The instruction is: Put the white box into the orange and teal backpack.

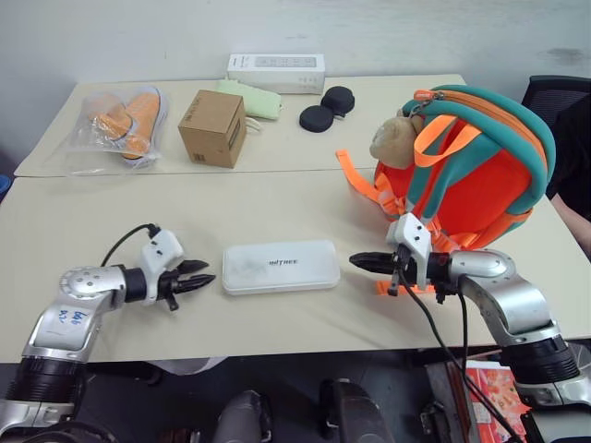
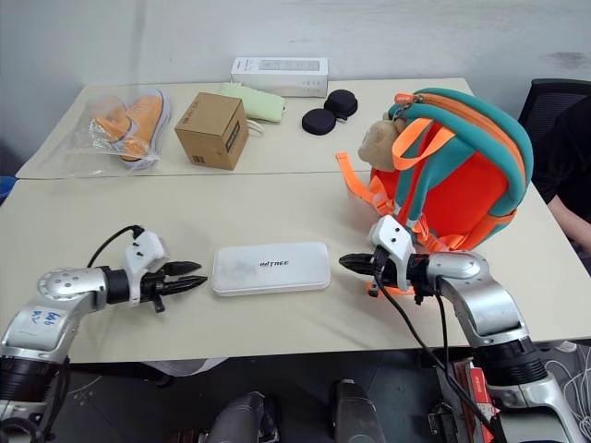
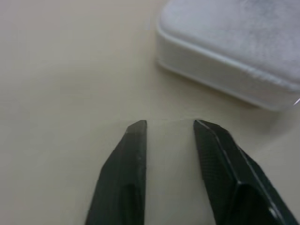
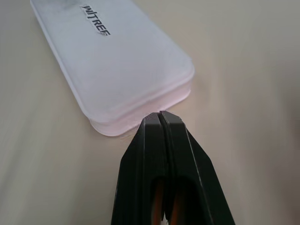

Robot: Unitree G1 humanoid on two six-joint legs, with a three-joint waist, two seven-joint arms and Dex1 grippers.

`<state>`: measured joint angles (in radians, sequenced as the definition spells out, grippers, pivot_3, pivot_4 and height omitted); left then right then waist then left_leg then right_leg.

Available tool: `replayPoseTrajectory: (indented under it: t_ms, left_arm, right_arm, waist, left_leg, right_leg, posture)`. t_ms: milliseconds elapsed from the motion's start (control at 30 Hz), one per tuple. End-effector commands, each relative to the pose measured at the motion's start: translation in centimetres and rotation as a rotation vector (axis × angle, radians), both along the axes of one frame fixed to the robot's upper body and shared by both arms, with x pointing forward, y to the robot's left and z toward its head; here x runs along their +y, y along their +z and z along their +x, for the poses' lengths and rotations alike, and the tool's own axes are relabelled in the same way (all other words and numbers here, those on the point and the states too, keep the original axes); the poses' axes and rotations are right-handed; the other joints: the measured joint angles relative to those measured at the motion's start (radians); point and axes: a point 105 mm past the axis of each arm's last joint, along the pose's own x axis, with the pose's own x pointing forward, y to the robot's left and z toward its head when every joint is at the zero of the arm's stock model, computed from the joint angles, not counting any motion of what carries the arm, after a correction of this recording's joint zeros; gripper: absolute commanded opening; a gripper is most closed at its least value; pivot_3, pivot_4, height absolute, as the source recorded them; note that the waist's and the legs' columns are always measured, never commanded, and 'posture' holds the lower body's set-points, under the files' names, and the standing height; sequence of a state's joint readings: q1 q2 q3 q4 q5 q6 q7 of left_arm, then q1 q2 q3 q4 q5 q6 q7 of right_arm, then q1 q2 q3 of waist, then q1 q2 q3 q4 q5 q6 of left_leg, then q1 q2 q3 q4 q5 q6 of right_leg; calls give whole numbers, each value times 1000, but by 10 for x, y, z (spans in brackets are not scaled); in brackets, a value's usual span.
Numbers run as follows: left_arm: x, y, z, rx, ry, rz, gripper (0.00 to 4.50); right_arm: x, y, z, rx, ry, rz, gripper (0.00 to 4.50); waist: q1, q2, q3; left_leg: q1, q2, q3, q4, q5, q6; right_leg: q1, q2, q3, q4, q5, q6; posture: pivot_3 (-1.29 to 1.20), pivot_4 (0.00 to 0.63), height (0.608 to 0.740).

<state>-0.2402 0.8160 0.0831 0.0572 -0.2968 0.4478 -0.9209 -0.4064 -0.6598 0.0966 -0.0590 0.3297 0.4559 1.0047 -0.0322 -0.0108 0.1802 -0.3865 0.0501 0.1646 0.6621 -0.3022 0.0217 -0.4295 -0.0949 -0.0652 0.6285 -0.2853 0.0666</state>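
The white box [image 1: 281, 267] lies flat on the table near the front edge, its dark lettering facing up. My left gripper [image 1: 205, 274] hovers just off the box's left end, open, with a gap between its fingers [image 3: 131, 159] and nothing in them. My right gripper [image 1: 355, 261] points at the box's right end, shut and empty, its tips a short way from the box [image 4: 117, 61]. The orange and teal backpack [image 1: 471, 166] stands upright behind my right arm, with a tan plush toy [image 1: 395, 137] on its left side.
At the back of the table are a brown cardboard cube [image 1: 213, 128], a long white carton [image 1: 276, 72], a pale green pouch [image 1: 251, 100], two black round cases [image 1: 326, 108] and a bag with orange shoes [image 1: 125, 125]. A dark chair [image 1: 559, 97] stands at the far right.
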Motion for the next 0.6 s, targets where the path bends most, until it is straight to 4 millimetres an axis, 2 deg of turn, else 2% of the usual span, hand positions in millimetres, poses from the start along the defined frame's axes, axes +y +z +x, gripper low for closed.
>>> replayPoseTrajectory:
  t_ms: [33, 100, 200, 367, 433, 600]
  left_arm:
    - [6, -1, -6, 129, 48, -105, 2991]
    - [-1, 8, -4, 126, 45, -202, 3598]
    - [-10, 14, -9, 275, 47, -319, 4474]
    - [-22, 23, -18, 530, 50, -488, 4474]
    - [-23, 17, -15, 602, 91, -506, 4474]
    - [-44, 10, -3, 720, 95, -555, 4474]
  right_arm:
    - [-4, 12, 6, -57, -2, 1, 0]
    - [-1, 12, 8, -62, 7, 7, 0]
    - [4, 10, 7, -65, 28, 6, 0]
    - [6, 2, 9, -75, 40, -32, 0]
    - [6, 0, 9, -77, 45, -40, 0]
    - [9, -5, 8, -77, 54, -51, 0]
  waist:
    - [0, 0, 0]
    - [0, 0, 0]
    - [2, 0, 0]
    - [3, 0, 0]
    - [4, -1, 0]
    - [7, -1, 1]
  left_leg:
    - [0, 0, 0, 0, 0, 0]
    - [0, 0, 0, 0, 0, 0]
    - [0, 0, 0, 1, 0, 0]
    - [-1, -1, 0, 1, 0, 0]
    - [-1, -1, 0, 2, 0, 0]
    - [0, -1, 0, 3, 1, -1]
  right_leg:
    - [0, 0, 0, 0, 0, 0]
    - [0, 0, 0, 0, 0, 0]
    - [0, 0, 0, 1, 0, 0]
    - [0, 1, -1, 1, 0, 1]
    - [0, 1, -2, 1, 0, 1]
    - [1, 1, -7, 3, 0, 1]
  posture:
    - [0, 150, 740]
    - [0, 150, 740]
    - [0, 150, 740]
    - [0, 150, 740]
    - [0, 150, 740]
    - [0, 150, 740]
